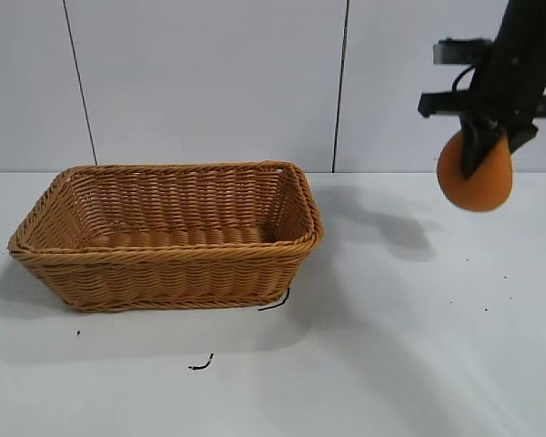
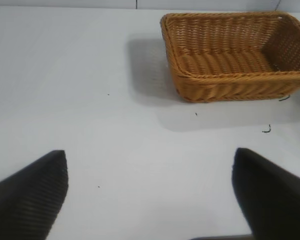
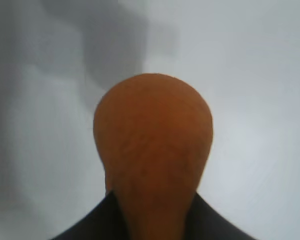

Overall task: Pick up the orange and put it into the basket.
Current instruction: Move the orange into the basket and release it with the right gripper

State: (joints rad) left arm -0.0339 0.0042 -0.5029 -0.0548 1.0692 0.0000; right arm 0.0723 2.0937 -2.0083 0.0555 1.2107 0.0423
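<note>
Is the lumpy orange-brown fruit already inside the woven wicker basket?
No, the lumpy orange-brown fruit hangs above the table in the right gripper, off to the side of the empty woven wicker basket.

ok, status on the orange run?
Right gripper shut on orange, held above table, right of basket. Left gripper open, idle over table. Basket empty, path clear.

So the table (image 1: 409,364) is plain white, matte, backed by a pale panelled wall. Sitting directly on it is the basket (image 1: 168,264), a woven wicker rectangle with flared sides. Right at the basket's near right corner there's a little black curl of thread (image 1: 275,301) touching its base, and another black scrap (image 1: 200,365) lies a bit further out in front. A few tiny dark specks are scattered around.
</note>
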